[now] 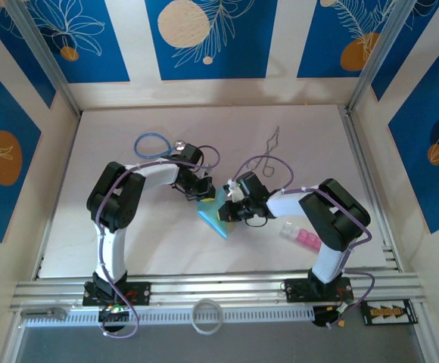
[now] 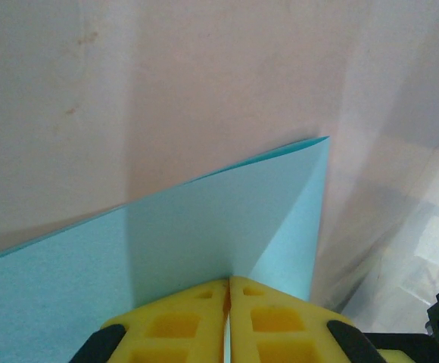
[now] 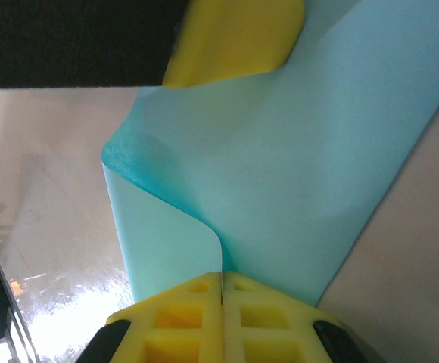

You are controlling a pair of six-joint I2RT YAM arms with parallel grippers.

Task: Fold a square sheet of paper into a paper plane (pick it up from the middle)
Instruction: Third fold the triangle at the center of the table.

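The light turquoise sheet of paper (image 1: 214,217) lies folded between the two arms near the table's middle, one pointed corner toward the front. My left gripper (image 1: 202,191) is shut on its upper left part; in the left wrist view the yellow pads (image 2: 197,318) pinch the paper (image 2: 204,234) along a crease. My right gripper (image 1: 231,206) is shut on the paper's right side. In the right wrist view the sheet (image 3: 303,174) curls into the closed pads (image 3: 257,318), with the left gripper's yellow pad (image 3: 235,38) at the top.
A blue-tubed stethoscope (image 1: 153,144) lies behind the left arm. Metal forceps (image 1: 269,151) lie behind the right gripper. A pink and clear bottle lies in front of the right forearm. A white ring (image 1: 207,315) rests on the front rail.
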